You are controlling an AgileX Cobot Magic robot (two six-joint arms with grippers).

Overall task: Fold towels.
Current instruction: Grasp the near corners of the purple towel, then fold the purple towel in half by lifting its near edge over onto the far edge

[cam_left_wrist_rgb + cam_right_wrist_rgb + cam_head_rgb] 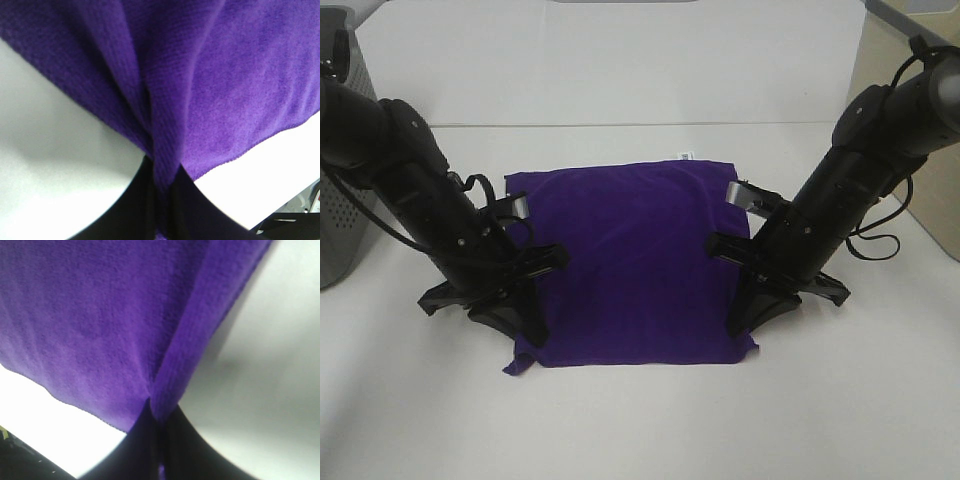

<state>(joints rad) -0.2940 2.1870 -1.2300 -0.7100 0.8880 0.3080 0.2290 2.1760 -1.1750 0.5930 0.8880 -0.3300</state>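
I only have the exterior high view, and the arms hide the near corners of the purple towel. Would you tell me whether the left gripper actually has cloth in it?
Observer: Yes. In the left wrist view the left gripper is shut on the purple towel, and a pinched ridge of cloth runs up out of its grip.
Operator: Thank you. Is the right side the same?
Observer: It is. The right wrist view shows the right gripper shut on the cloth close to the towel's side edge, with the bare white table just beyond that edge.
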